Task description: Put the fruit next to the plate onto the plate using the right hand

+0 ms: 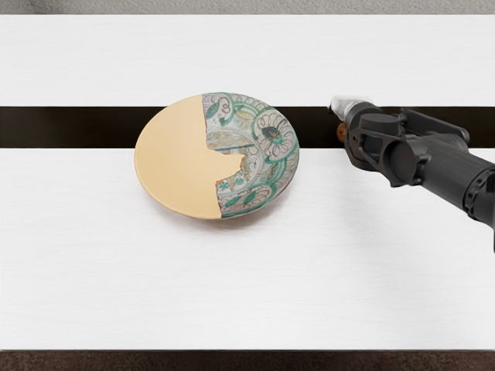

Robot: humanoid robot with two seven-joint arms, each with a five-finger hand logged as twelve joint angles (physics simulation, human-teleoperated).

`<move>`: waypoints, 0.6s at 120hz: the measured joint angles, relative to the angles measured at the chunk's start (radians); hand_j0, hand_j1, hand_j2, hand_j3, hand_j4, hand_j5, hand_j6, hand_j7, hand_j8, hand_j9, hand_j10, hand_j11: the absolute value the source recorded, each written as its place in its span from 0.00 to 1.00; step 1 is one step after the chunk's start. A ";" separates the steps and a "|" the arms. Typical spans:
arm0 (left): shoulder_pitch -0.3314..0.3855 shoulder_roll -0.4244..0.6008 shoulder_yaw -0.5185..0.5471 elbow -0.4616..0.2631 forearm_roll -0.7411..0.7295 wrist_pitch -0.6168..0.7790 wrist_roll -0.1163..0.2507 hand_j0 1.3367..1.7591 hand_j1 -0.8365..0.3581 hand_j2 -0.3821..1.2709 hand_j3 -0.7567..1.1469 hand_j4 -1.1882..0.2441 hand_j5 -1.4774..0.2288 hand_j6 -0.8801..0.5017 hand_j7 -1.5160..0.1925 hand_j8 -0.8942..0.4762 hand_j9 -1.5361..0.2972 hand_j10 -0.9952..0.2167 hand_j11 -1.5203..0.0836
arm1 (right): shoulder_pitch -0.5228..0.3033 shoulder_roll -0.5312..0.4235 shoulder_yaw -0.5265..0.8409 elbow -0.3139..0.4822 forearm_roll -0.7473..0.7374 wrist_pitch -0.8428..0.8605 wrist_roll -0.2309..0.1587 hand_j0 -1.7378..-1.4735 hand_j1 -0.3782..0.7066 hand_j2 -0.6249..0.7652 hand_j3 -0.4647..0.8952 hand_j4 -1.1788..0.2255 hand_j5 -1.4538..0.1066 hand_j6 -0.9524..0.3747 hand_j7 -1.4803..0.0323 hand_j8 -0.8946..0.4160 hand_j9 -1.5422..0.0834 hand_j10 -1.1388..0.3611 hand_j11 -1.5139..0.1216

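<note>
Fruit (341, 133) shows only as an orange sliver tucked against my right hand (354, 116), not on the plate (174, 166), which sits left of the hand on the desk (247, 270). Grip or no grip, I can't tell. Lift and placement not yet done.

Most of the view is filled by a white, faintly grained flat tabletop (116, 255). It is crossed side to side by a dark brown horizontal band (69, 127); gap or inlay cannot be told. A dark brown strip (232, 362) is seen below the near edge, a grey strip (232, 6) beyond the far edge.
</note>
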 joint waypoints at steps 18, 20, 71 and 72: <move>0.000 0.000 0.000 0.000 0.000 0.000 0.000 0.76 0.98 0.23 0.40 0.82 0.85 0.63 0.88 0.64 0.83 0.81 0.94 | -0.004 0.000 -0.001 -0.019 0.001 -0.002 0.000 0.30 0.42 0.40 0.34 0.58 0.63 0.45 0.67 0.41 0.66 0.52 0.64; 0.000 0.000 0.000 0.000 0.000 0.000 0.000 0.76 0.98 0.23 0.40 0.82 0.85 0.63 0.88 0.64 0.83 0.81 0.94 | -0.005 0.000 -0.001 -0.023 0.001 -0.003 0.000 0.30 0.43 0.40 0.34 0.58 0.63 0.44 0.67 0.40 0.66 0.52 0.64; 0.000 0.000 0.000 0.000 0.000 0.000 0.000 0.76 0.98 0.23 0.40 0.82 0.85 0.63 0.88 0.64 0.83 0.81 0.94 | -0.017 0.036 -0.067 -0.187 0.013 -0.070 0.021 0.30 0.48 0.39 0.34 0.55 0.59 0.41 0.63 0.37 0.62 0.48 0.60; 0.000 0.000 0.000 0.000 0.000 0.000 0.000 0.76 0.98 0.23 0.40 0.82 0.85 0.63 0.88 0.64 0.83 0.81 0.94 | -0.017 0.037 -0.069 -0.188 0.013 -0.071 0.021 0.30 0.48 0.39 0.34 0.55 0.59 0.41 0.62 0.37 0.62 0.48 0.60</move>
